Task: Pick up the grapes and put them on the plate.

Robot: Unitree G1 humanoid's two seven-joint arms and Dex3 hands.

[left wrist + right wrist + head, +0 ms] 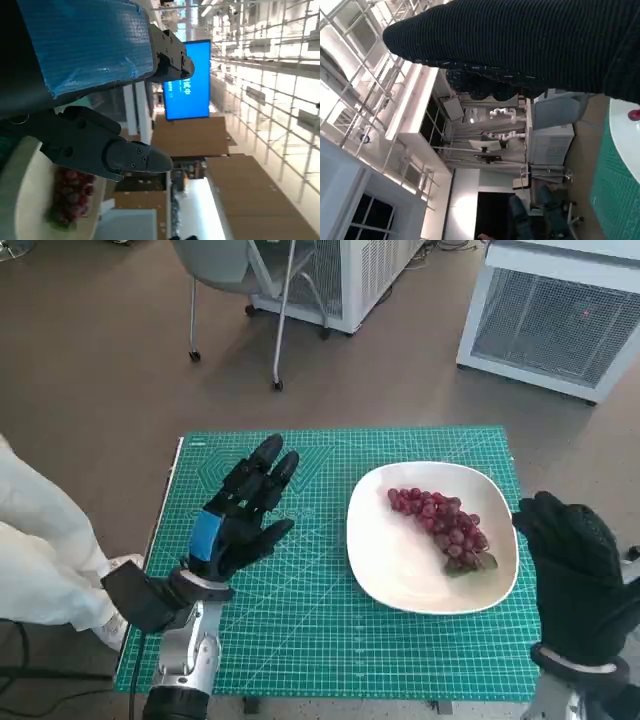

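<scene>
A bunch of red grapes (441, 525) lies on the white plate (390, 560), toward its right half, on the green cutting mat (300, 620). My left hand (240, 515) hovers over the mat left of the plate, fingers spread and holding nothing. My right hand (570, 560) in the black glove is just off the plate's right rim, fingers curled in with nothing visible in them. The left wrist view shows the grapes (72, 192) on the plate (27, 200) past my black fingers (115, 155). The right wrist view shows the glove (520, 45) and a sliver of plate (625, 135).
A person in white clothing (35, 550) sits at the table's left edge. A chair (240, 280) and white cabinets (560, 315) stand on the brown floor beyond the table. Bare mat lies between my left hand and the plate.
</scene>
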